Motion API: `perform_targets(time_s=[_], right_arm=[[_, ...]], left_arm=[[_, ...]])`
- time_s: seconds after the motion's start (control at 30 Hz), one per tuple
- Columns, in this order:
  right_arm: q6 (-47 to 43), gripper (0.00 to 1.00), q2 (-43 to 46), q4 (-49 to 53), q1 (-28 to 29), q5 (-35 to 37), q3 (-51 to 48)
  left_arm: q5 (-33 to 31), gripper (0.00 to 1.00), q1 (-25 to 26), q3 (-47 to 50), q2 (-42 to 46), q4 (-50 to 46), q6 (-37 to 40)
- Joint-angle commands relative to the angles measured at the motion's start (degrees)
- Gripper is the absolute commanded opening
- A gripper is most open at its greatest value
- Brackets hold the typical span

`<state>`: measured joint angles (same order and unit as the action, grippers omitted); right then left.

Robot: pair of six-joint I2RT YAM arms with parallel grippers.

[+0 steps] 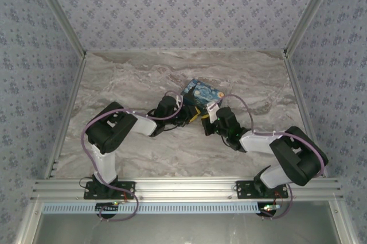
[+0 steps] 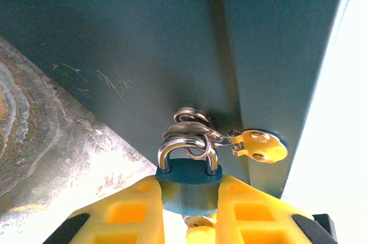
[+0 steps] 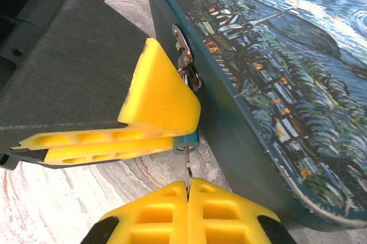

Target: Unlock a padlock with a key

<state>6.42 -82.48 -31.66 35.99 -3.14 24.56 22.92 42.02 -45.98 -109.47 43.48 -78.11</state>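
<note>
Top external: the left pincer and right pincer meet tip to tip at the box's near side, above the desk.

Left wrist: the left pincer, narrowly parted, clamps the padlock by its body. The shackle threads the box's rings.

Right wrist: the right pincer, fully closed, pinches the key. I read the key's blade as in line with the padlock's long axis. Its tip is at the keyway, on the end facing away from the box; I cannot tell how deep it sits.

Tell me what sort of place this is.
Probably a robot test cell: patterned walls box in a marble-look tabletop, and a left arm and right arm are bolted to an aluminium rail at its near edge.
</note>
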Motion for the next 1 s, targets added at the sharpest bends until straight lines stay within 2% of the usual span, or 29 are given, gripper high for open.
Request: perform_targets(time_s=[0.0,0.47,0.87,0.97], right_arm=[[0.72,0.00,2.32,-8.44,-0.42,-6.41,1.06],[9.67,0.00,1.55,-8.63,-5.23,-14.22,1.65],[6.15,0.00,1.00,-9.84,-3.80,-11.67,1.72],[2.15,0.00,2.10,-7.15,-1.54,-7.43,2.79]], left_arm=[[3.54,0.20,2.10,-1.68,-0.38,-1.09,0.21],[3.48,0.20,2.16,-1.48,-0.92,0.20,-0.49],[3.89,0.20,2.28,-1.45,-0.81,0.18,-0.91],[4.09,0.20,2.27,-1.40,-1.01,0.49,-1.55]])
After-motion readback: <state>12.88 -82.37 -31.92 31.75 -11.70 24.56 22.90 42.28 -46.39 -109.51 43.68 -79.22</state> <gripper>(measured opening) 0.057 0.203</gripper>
